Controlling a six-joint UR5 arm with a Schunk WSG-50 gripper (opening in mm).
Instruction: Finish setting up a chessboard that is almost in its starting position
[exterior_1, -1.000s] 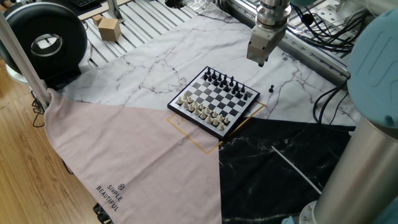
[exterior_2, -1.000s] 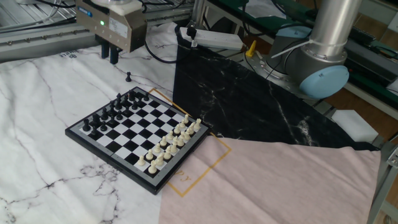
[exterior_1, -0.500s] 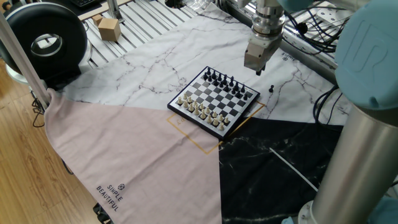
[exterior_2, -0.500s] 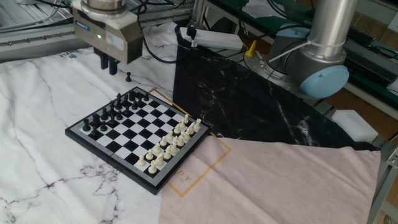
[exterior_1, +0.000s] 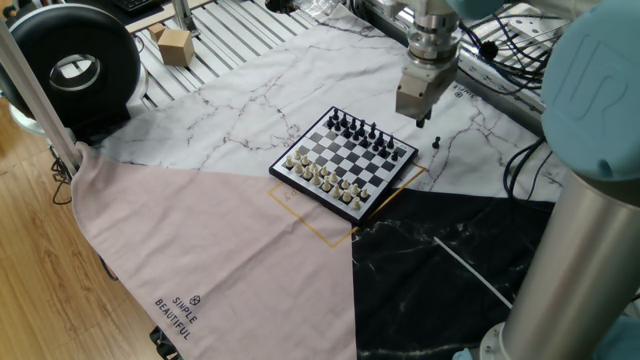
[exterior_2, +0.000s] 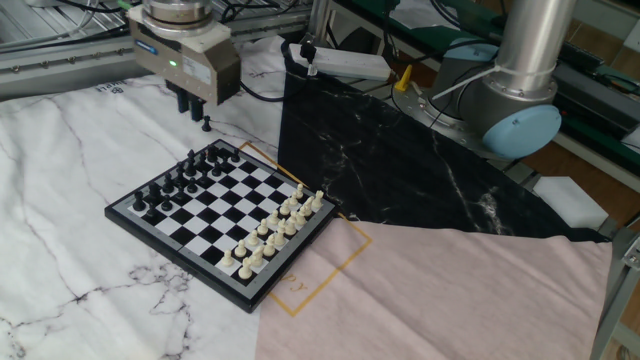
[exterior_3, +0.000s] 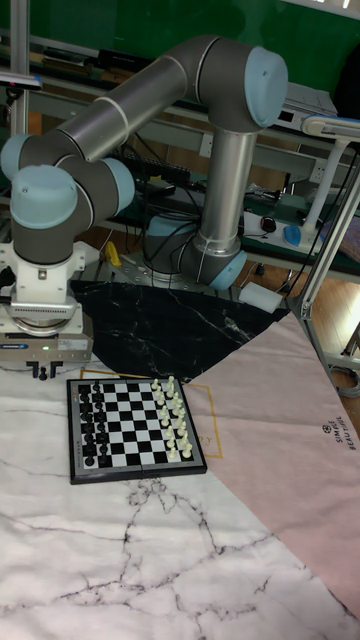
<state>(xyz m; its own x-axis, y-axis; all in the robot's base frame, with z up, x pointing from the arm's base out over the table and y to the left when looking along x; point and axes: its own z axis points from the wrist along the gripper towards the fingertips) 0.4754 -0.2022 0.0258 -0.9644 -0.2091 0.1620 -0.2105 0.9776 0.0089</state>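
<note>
Black pawn (exterior_1: 436, 142) sits off the board (exterior_1: 345, 163) at two o'clock; your jaws (exterior_1: 422, 119), slightly parted and empty, hover above it, so descend and pinch.

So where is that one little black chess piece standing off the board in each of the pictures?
One fixed view: the stray black piece stands on the white marble cloth, right of the chessboard, below the gripper.
The other fixed view: the piece is upper left, beyond the board's black-piece corner, just under the gripper.
Tall fixed view: the piece is at the left, beyond the board, just under the gripper.
Shared landmark: the board's row of black pieces.
</note>
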